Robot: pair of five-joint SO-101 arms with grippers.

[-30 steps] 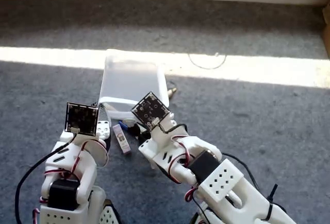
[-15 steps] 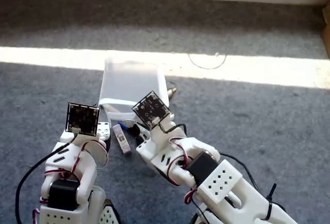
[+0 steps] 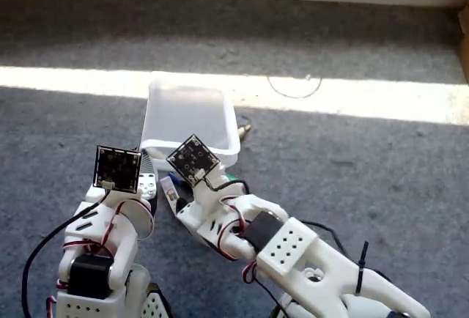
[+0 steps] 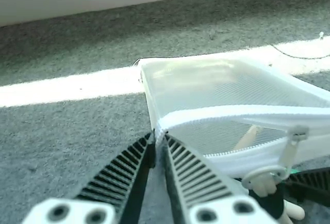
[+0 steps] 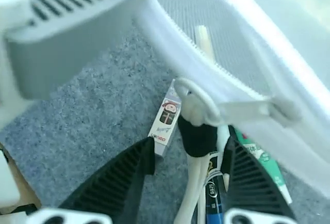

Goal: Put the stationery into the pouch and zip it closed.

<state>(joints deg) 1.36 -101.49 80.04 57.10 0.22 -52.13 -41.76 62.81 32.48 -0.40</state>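
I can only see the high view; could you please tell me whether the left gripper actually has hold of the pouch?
Observer: Yes. The left wrist view shows the left gripper shut on the pouch, at the corner where the zip ends.
Operator: Thank you. Is the zip open or closed?
Observer: Open. The two rows of teeth stand apart, and the zip pull hangs from the lower row.
Operator: And what does the right gripper have?
Observer: Nothing gripped. The right gripper is open, with the zip pull's tassel hanging between its fingers just outside the pouch mouth.
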